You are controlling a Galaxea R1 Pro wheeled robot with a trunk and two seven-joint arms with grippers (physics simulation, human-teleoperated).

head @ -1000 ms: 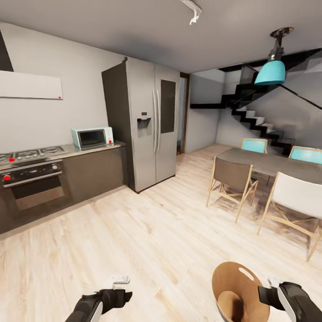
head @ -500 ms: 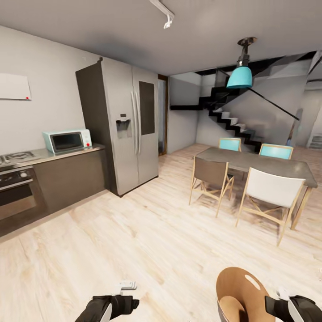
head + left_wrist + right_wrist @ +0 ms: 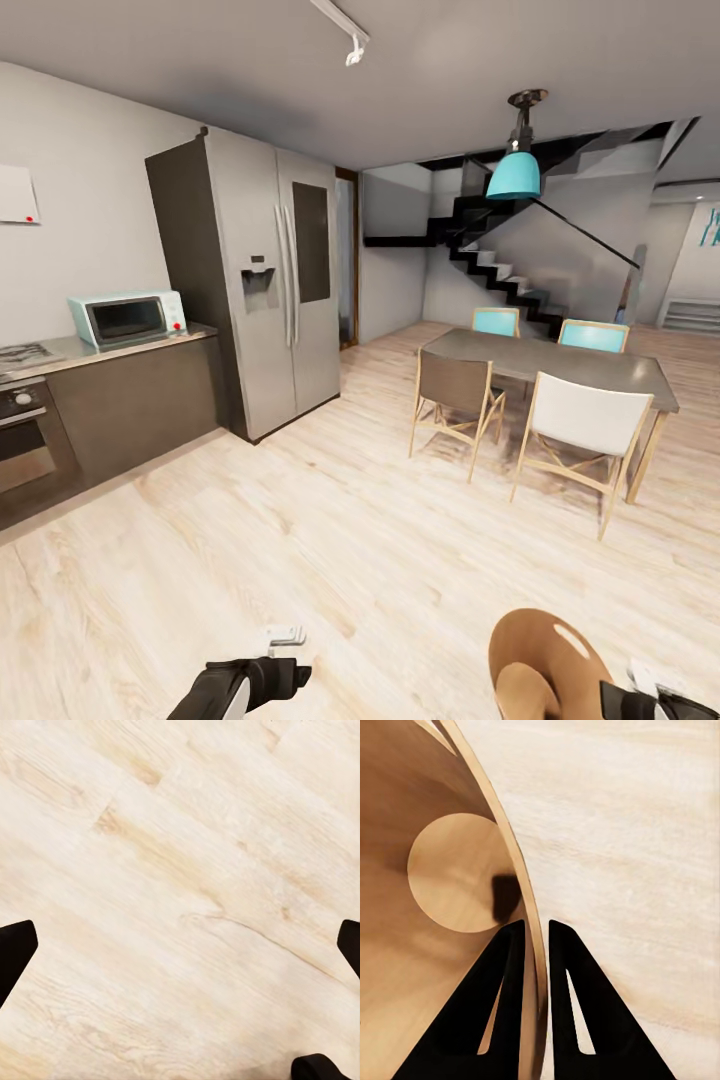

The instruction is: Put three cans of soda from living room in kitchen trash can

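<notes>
The tash can point(image 3: 545, 665), a glossy copper-brown round bin, hangs low at the head view's bottom right, above the wood floor. My right gripper point(image 3: 645, 695) is shut on its rim. In the right wrist view the two black fingers point(image 3: 537, 924) straddle the thin wall point(image 3: 442, 945), one inside and one outside. The bin's round bottom shows there with just a dark shadow on it. My left gripper point(image 3: 283, 668) hangs over bare floor, and its fingers stand wide apart point(image 3: 182, 945) with nothing between them. The cans of soda are out of view.
I am in the kitchen: a tall silver fridge point(image 3: 265, 280) stands at the left, with a microwave point(image 3: 125, 318) on a dark counter point(image 3: 120, 400) and an oven point(image 3: 20, 440) beside it. A dining table point(image 3: 560, 365) with several chairs stands at the right, stairs point(image 3: 500, 270) behind it.
The whole head view has swung to the right, so the camera moved: fridge and counter slid left, the dining table came further in. The bin stays in my right gripper.
</notes>
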